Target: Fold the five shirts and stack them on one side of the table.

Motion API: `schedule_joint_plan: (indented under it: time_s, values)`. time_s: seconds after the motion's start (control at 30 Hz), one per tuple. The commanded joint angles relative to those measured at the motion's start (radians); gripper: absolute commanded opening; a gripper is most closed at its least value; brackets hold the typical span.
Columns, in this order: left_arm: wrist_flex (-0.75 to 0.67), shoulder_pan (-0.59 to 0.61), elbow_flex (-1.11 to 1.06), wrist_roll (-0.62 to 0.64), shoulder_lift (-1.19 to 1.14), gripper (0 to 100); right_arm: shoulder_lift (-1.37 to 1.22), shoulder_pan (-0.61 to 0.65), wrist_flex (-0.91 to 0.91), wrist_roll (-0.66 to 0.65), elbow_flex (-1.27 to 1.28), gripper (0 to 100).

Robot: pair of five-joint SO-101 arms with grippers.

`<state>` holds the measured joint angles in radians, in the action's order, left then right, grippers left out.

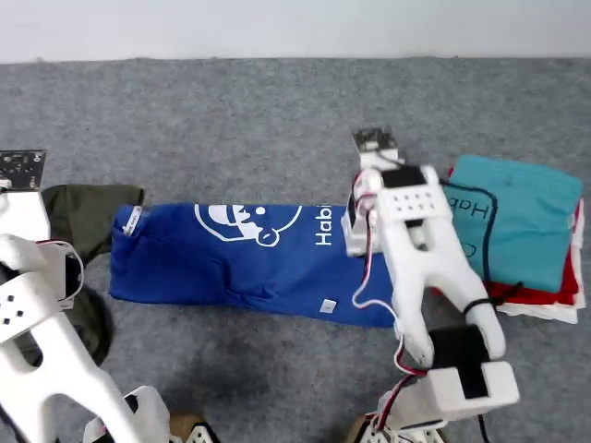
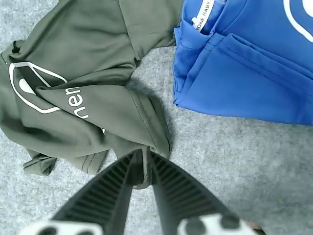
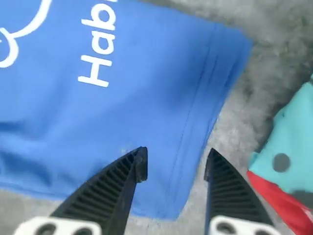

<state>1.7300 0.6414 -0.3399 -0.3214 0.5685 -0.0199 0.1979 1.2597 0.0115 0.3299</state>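
— Where were your jaws?
— My right gripper (image 3: 173,164) hung open over the hem of the blue shirt (image 3: 122,98). My left gripper (image 2: 145,164) pinched the olive shirt (image 2: 73,98) beside its collar.
— Handling?
— Limp, light cloth, I judged: grip the hem corners.

Bright, even light casts a soft shadow beside the olive shirt (image 2: 73,58).

From above, your left arm (image 1: 37,341) covers much of the crumpled olive-green fabric shirt (image 1: 88,217), and your right arm (image 1: 420,249) hides the right end of the folded blue fabric shirt (image 1: 231,258). Beneath the folded teal fabric shirt (image 1: 522,208), the red fabric shirt (image 1: 545,293) and white fabric shirt (image 1: 554,312) show you thin edges alone. In the right wrist view that teal shirt is blurred and cut off.
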Motion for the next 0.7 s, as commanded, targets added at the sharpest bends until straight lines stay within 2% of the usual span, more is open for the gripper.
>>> schedule_joint_plan:
  time_s: [0.0, 0.37, 0.47, 0.53, 0.67]
  values:
    - [0.009, -0.006, 0.004, 0.008, 0.029, 2, 0.061, -0.008, -0.134, 0.012, 0.095, 21.4]
    - [0.021, -0.006, 0.004, 0.009, 0.029, 2, -0.008, -0.007, -0.358, 0.012, 0.241, 21.4]
    - [0.023, -0.006, 0.004, 0.009, 0.029, 2, -0.084, -0.005, -0.325, 0.012, 0.195, 21.0]
    - [0.023, -0.006, 0.004, 0.009, 0.029, 2, -0.124, -0.005, -0.274, 0.009, 0.135, 17.0]
    - [0.020, -0.006, 0.004, 0.009, 0.029, 2, -0.189, -0.004, -0.223, -0.002, 0.066, 0.0]
